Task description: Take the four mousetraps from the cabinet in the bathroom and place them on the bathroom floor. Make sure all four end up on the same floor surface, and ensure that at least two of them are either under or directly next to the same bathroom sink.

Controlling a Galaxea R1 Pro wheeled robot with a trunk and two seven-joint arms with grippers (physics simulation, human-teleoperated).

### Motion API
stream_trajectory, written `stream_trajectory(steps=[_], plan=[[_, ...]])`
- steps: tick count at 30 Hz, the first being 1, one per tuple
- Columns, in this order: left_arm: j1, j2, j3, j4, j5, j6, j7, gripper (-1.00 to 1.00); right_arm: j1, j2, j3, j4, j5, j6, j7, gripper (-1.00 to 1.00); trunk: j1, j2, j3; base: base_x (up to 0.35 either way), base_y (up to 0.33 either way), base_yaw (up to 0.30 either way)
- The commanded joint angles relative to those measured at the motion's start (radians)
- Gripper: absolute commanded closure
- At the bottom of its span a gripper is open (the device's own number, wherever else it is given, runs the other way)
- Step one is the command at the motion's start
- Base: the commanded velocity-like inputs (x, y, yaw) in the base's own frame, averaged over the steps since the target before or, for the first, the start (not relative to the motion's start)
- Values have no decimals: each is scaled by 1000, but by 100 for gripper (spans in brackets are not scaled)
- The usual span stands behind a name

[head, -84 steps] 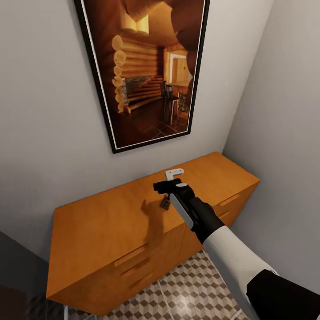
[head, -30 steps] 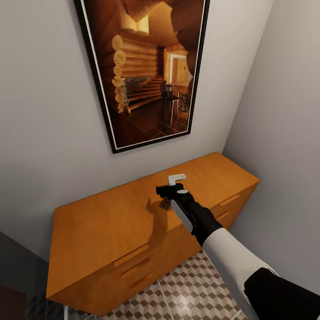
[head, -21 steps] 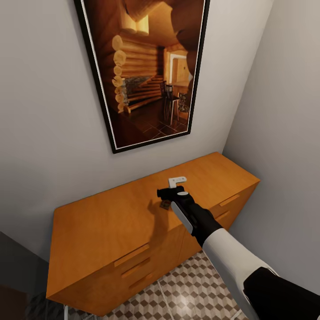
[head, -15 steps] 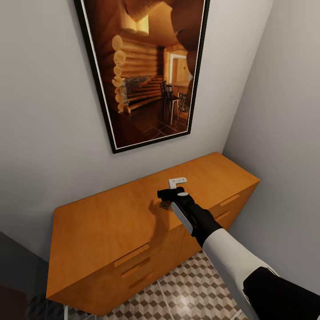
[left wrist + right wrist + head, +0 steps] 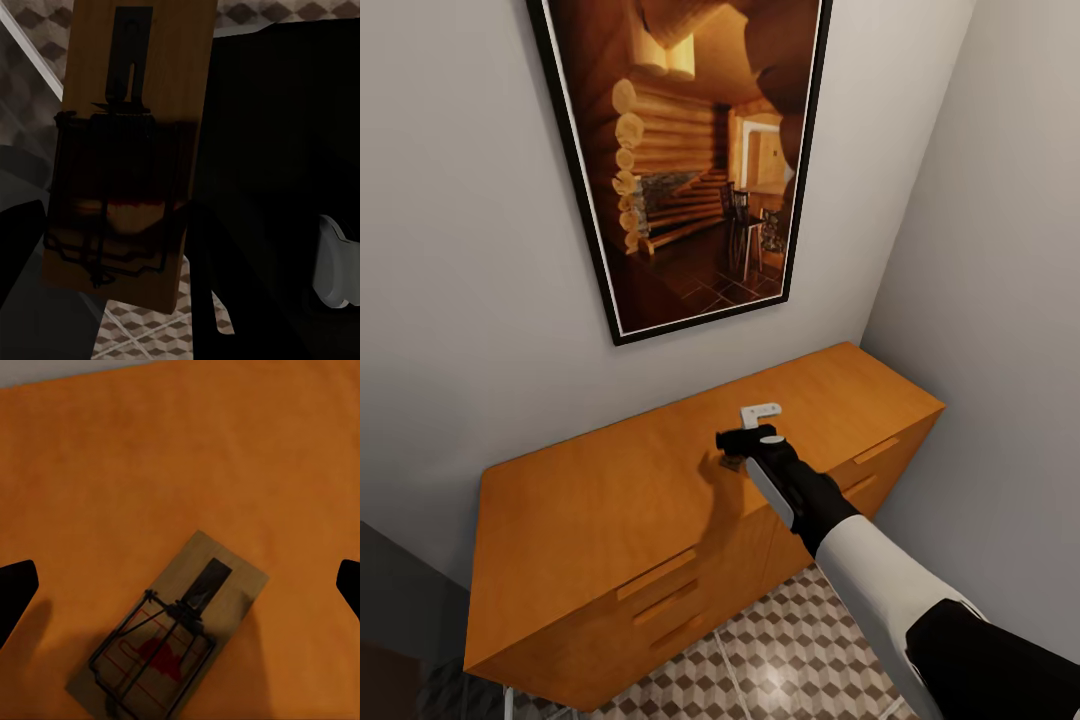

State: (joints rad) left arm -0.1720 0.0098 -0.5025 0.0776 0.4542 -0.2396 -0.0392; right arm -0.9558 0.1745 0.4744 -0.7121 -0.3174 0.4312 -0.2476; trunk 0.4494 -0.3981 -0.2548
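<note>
Head view: the robot's right gripper [image 5: 735, 440] hangs low over the flat top of the wide orange-brown wooden cabinet [image 5: 590, 510], directly above a small wooden mousetrap [image 5: 731, 461] that lies midway along the top, clear of both the front edge and the wall. A framed cabin picture [image 5: 685, 160] hangs on the grey wall behind; cube-patterned bathroom floor tiles [image 5: 780, 650] show below the drawers.

Left wrist view: a second flat wooden mousetrap with dark wire and a red smear [image 5: 124, 150] sits close before the camera over the tiled floor — apparently carried, though whether that gripper is clenched on it cannot be told.

Right wrist view: the mousetrap on the cabinet [image 5: 169, 634] lies diagonally between two spread dark fingertips [image 5: 15, 589], released and touching nothing. A clean pick likely calls for a straight descent, jaws turned to meet the board's long edges — open wood lies all round it.
</note>
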Motion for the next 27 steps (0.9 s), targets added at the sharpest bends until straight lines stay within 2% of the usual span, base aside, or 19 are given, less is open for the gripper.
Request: stream_trajectory(steps=[1, 19, 27], plan=[[-1, -1, -8, 4, 9, -6, -4, 100, -1, 0, 3, 2, -9, 3, -9, -100, 1, -2, -2, 0, 0, 0], [-1, -1, -8, 4, 9, -6, -4, 100, -1, 0, 3, 34, -9, 6, -18, -100, 1, -2, -2, 0, 0, 0], [-1, -1, -8, 4, 9, -6, -4, 100, -1, 0, 3, 36, -15, 14, -98, -100, 1, -2, -2, 0, 0, 0]])
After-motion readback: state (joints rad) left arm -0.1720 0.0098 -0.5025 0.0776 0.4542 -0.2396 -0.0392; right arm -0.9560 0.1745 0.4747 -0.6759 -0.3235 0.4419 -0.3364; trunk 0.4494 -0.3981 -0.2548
